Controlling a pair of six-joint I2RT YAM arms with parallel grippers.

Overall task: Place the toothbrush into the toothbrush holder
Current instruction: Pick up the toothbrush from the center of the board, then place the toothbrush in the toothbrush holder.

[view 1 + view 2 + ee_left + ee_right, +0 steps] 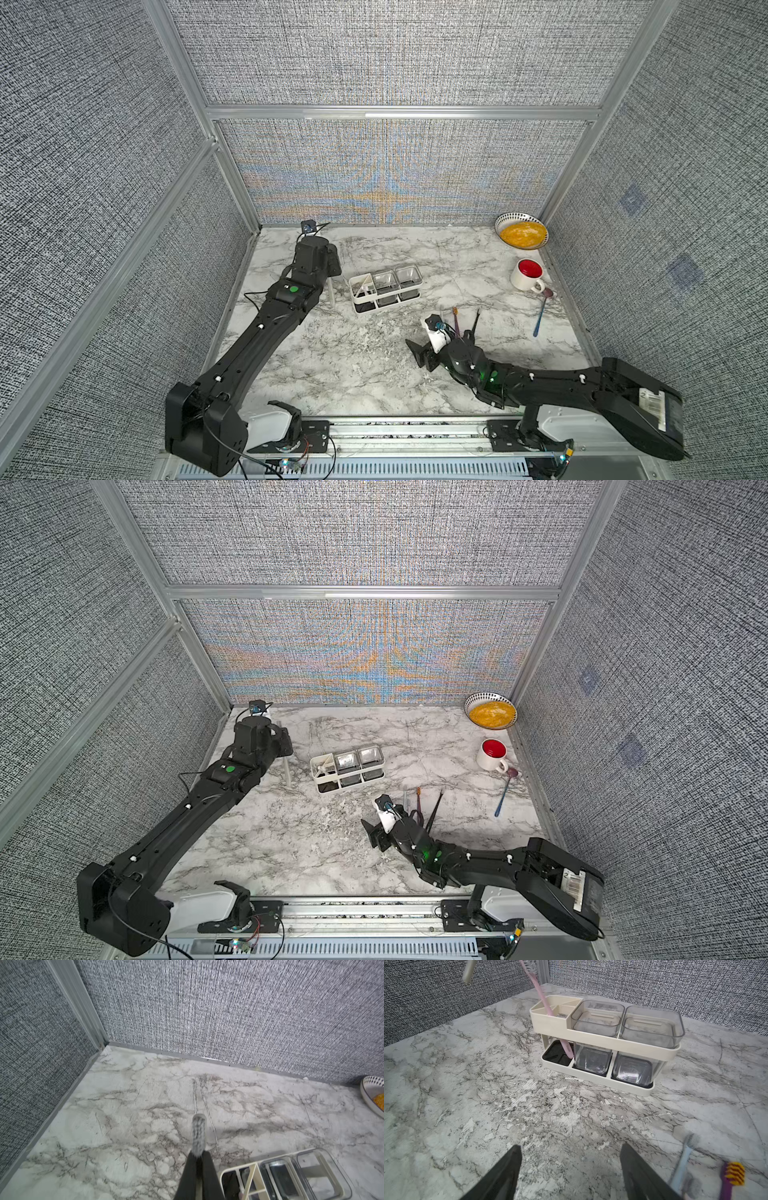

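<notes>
The left gripper [198, 1156] is closed on the toothbrush [198, 1132], whose bristle head protrudes past the fingertips. The handle hangs just beside the divided end section of the toothbrush holder [591, 1035], outside it. A pink toothbrush [542, 995] stands in that section. The right gripper [570, 1147] is open and empty above the counter [488, 1084].

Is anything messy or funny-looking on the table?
Yes. A purple toothbrush and a light blue toothbrush lie loose on the table beside the open right tool, not in the toothbrush holder, where a pink toothbrush already stands.
</notes>
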